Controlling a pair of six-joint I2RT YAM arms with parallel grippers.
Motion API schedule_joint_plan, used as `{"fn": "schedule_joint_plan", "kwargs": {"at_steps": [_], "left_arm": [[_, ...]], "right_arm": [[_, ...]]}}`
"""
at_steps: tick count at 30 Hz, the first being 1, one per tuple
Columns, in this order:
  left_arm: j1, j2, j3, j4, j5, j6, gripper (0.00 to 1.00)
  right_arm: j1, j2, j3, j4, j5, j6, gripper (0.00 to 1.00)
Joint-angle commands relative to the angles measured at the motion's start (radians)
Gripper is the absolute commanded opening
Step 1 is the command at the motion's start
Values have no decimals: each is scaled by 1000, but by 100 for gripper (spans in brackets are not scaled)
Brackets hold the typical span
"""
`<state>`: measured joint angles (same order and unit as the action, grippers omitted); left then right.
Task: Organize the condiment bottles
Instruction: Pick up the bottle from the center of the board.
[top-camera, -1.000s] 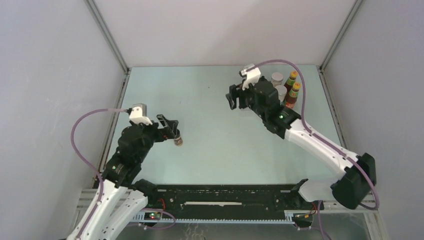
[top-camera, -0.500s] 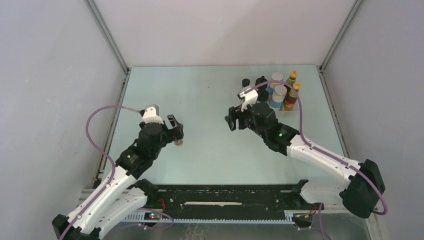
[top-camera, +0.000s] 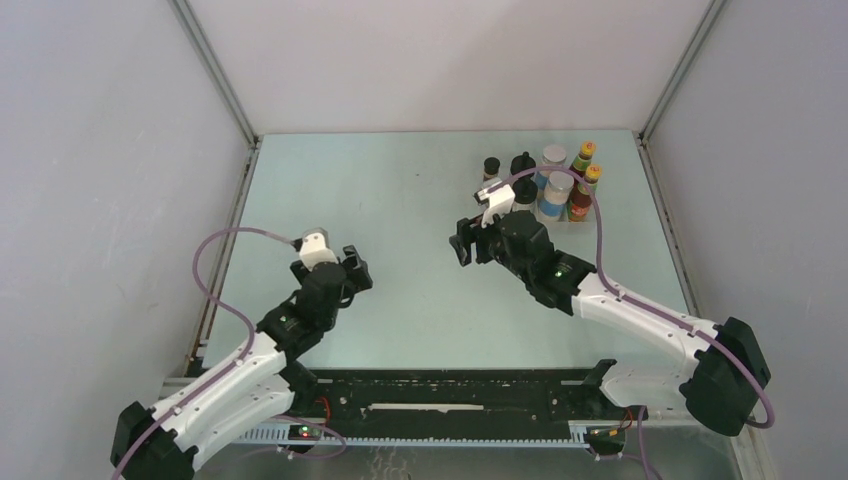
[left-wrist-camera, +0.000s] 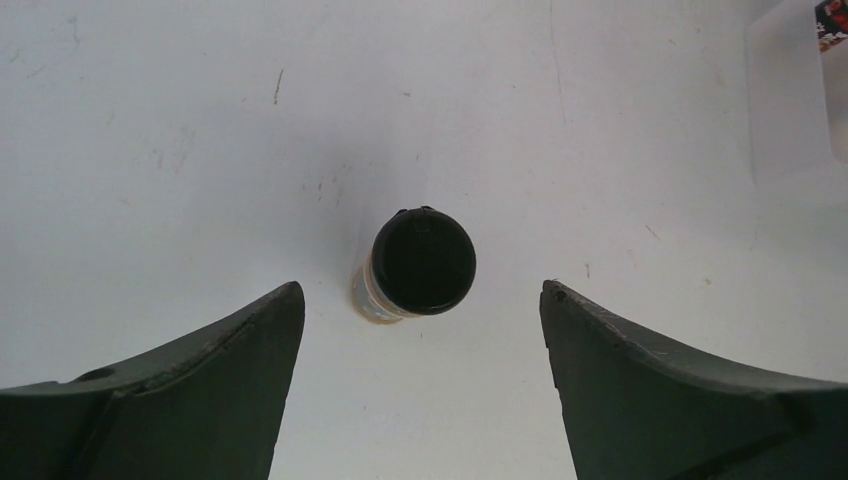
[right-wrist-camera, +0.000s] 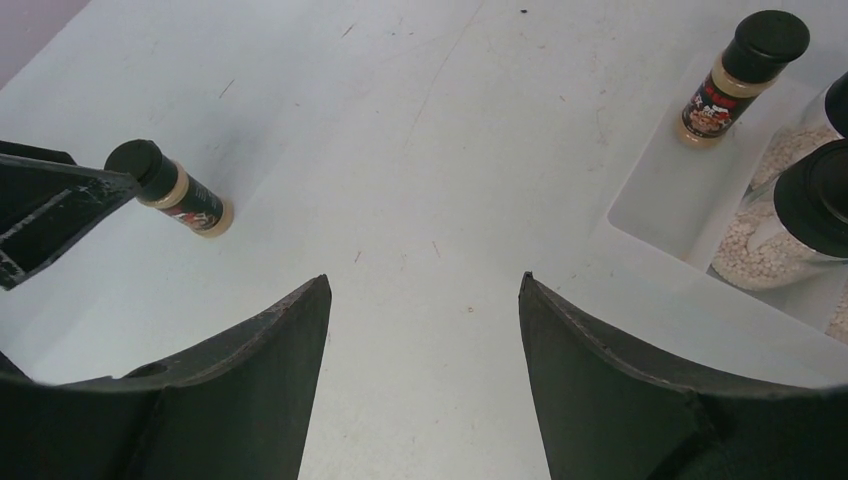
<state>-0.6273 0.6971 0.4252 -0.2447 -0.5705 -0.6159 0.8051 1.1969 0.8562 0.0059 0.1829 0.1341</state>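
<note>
Condiment bottles (top-camera: 545, 180): top view, we see most grouped far right, left gripper (top-camera: 355, 268) well apart, near left. Left wrist: tiny dark jar (left-wrist-camera: 415, 268) upright between wide-open fingers, untouched. Right wrist: right gripper (right-wrist-camera: 422, 283) open, empty. We judge pick-up step; next close on jar, carry to tray (right-wrist-camera: 668, 185).

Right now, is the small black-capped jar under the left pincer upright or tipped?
Upright: the small black-capped jar shows its round lid from above, base on the table.
</note>
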Motion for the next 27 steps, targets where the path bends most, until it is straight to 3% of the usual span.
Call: {"fn": "schedule_joint_plan", "kwargs": {"at_steps": [1, 15, 27], "left_arm": [[-47, 31, -48, 146, -153, -3, 92], [-102, 84, -157, 335, -292, 62, 90], [-137, 187, -125, 392, -333, 153, 88]], "right_arm": [[16, -19, -16, 49, 29, 12, 77], [15, -8, -23, 66, 36, 1, 78], [14, 18, -10, 72, 32, -2, 78]]}}
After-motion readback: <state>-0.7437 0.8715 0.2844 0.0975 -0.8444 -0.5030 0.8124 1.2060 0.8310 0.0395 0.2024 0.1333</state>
